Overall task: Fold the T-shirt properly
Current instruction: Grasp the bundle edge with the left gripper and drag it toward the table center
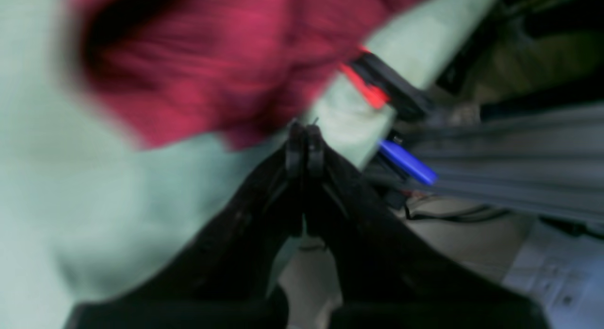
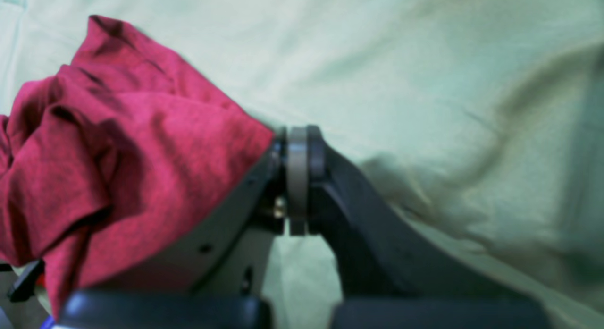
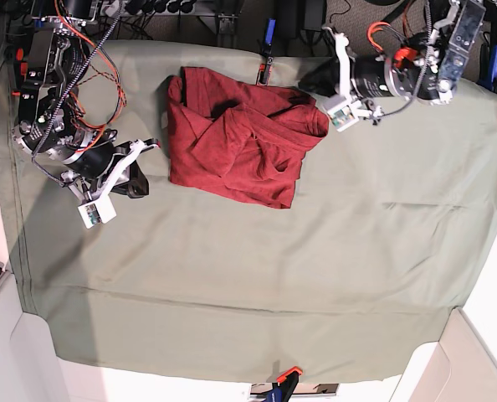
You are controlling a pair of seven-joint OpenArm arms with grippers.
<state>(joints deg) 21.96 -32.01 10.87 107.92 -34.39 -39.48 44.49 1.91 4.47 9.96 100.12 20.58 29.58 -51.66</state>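
Closed and empty, both claws, left (image 1: pixel 302 145) and right (image 2: pixel 297 178), flank the crumpled T-shirt (image 3: pixel 240 138) near the far edge of the green cloth (image 3: pixel 315 276) (folding apparently unstarted).

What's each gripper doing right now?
Left gripper: closed, empty, beside the dark brick-red knit T-shirt.
Right gripper: closed, holding nothing.
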